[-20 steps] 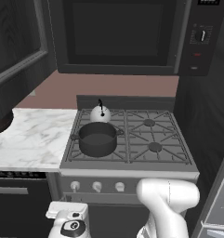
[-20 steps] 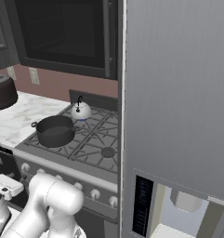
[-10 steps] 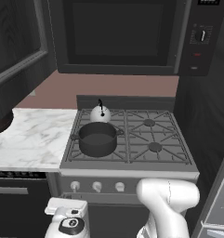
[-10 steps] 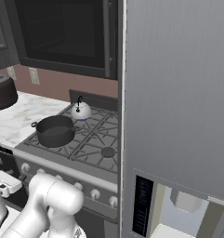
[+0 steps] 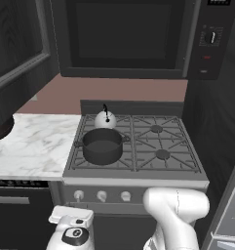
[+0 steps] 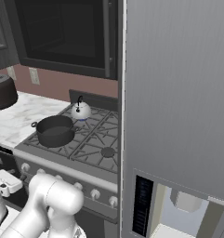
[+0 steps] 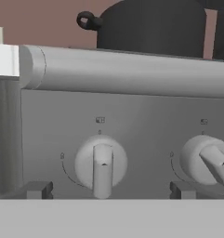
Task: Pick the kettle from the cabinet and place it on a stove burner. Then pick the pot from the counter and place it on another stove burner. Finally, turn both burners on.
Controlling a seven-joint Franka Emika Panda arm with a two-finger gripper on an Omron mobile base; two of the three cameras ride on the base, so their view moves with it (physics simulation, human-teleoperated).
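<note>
— What's the room like around the pincer [image 7: 104, 193]?

— A dark kitchen: a black microwave [image 5: 126, 36] high above it, a tall brushed-steel fridge [image 6: 178, 93] off to its right, a dusty-pink back wall. The white marble counter [image 5: 33, 144] with grey veins lies up and to its left.

— And straight ahead of it?

— The smooth grey front panel of the gas cooktop [image 5: 133, 183]. One round silver knob [image 7: 102, 165] sits squarely between the two dark finger tips, its bar upright; a second knob [image 7: 208, 160], tilted, is to the right.

— The pincer itself?

— Spread wide apart, gripping nothing.

— The vessels?

— Above and beyond it, on the grey cast-iron grates. The squat dark pot [image 5: 102, 145], empty, sits on the front left burner; the small shiny domed kettle [image 5: 105, 119] just behind it on the rear left.
</note>
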